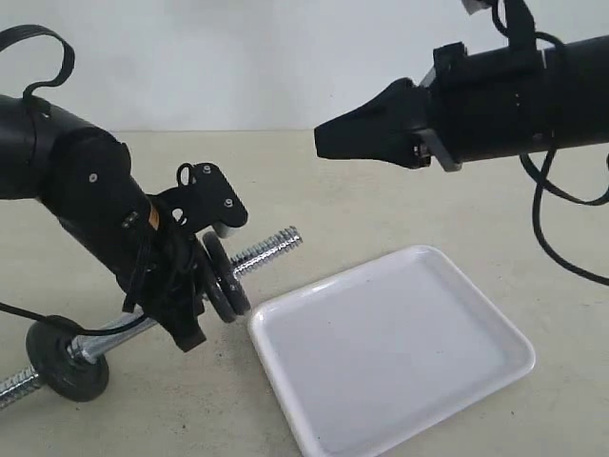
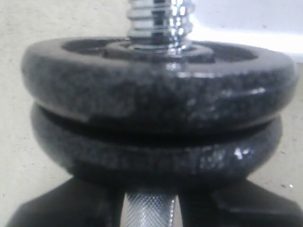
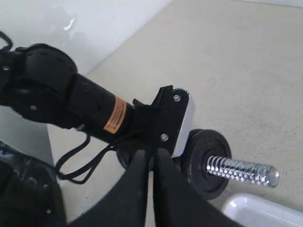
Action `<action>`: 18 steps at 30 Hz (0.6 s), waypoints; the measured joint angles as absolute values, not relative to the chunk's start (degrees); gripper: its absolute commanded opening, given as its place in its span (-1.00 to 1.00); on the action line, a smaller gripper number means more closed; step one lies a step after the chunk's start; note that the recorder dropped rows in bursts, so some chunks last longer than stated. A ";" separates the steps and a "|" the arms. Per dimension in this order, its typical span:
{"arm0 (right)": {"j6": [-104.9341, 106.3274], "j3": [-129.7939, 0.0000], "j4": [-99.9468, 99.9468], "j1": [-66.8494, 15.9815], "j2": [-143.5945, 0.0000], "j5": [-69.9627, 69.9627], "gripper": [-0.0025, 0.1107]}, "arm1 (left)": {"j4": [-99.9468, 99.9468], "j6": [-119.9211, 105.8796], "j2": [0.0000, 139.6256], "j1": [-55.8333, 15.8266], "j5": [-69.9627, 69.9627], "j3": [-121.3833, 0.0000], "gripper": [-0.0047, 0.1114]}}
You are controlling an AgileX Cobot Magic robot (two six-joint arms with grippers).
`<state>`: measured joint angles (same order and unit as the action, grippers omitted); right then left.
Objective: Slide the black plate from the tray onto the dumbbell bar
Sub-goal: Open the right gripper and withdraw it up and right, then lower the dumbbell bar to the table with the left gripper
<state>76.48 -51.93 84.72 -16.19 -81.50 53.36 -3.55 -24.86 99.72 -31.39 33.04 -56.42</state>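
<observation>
The dumbbell bar (image 1: 270, 248) slopes up off the table, and my left gripper (image 1: 186, 310) is shut on its knurled middle (image 2: 149, 211). Two black plates (image 1: 225, 282) sit side by side on the bar just beyond the gripper, filling the left wrist view (image 2: 156, 90) below the threaded end (image 2: 158, 19). A third black plate (image 1: 67, 358) rests on the bar's low end at the table. The white tray (image 1: 390, 347) holds nothing. My right gripper (image 1: 324, 141) hangs high above the tray, shut and empty; its view shows its closed fingers (image 3: 142, 179) over the outer plate (image 3: 206, 163).
The beige tabletop stretches around the tray. A white wall stands at the back. Cables trail from both arms, one hanging across the bar near the low plate (image 1: 19, 314). The tray's corner (image 3: 265, 213) shows just beneath the bar's threaded tip (image 3: 242, 171).
</observation>
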 measured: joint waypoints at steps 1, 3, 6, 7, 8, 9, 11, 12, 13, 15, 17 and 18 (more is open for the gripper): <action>75.92 -51.93 84.21 -16.19 -81.03 54.05 -0.96 | -3.85 -24.25 99.72 -31.23 32.63 -56.42 -0.84; 74.68 -51.66 83.14 -16.19 -79.81 55.96 -0.96 | -4.10 -22.90 99.72 -30.61 31.76 -56.42 -0.84; 74.43 -49.60 82.55 -16.19 -77.26 57.35 -0.96 | -4.38 -21.06 100.08 -29.76 30.85 -56.42 -0.84; 74.54 -48.50 82.42 -16.19 -76.04 57.35 -0.96 | -4.50 -20.49 100.39 -29.38 30.53 -56.42 -0.84; 74.67 -46.11 82.28 -16.19 -73.14 56.25 -0.96 | -5.04 -19.35 101.30 -28.79 29.78 -56.54 -0.84; 74.77 -44.94 82.17 -16.19 -71.51 55.33 -0.96 | -5.51 -18.77 101.97 -28.48 29.29 -56.54 -0.84; 74.88 -42.98 82.18 -16.14 -68.38 53.55 -0.96 | -6.49 -17.73 103.35 -27.98 28.66 -56.63 -0.84; 74.88 -41.91 82.05 -16.14 -66.58 52.63 -0.96 | -7.22 -17.17 103.99 -27.67 28.54 -56.63 -0.84; 74.88 -41.12 82.05 -16.14 -65.12 51.90 -0.96 | -7.85 -16.71 104.61 -27.40 28.54 -56.63 -0.84; 74.88 -38.71 82.05 -16.14 -59.36 50.03 -0.96 | -8.76 -15.20 104.96 -26.69 28.14 -56.63 -0.84; 74.28 -36.48 82.05 -16.14 -53.76 48.54 -0.96 | -9.39 -14.04 105.21 -26.15 27.49 -57.01 -0.84; 73.97 -35.81 81.94 -16.14 -51.54 48.12 -0.96 | -9.51 -13.65 105.21 -26.02 27.09 -57.01 -0.84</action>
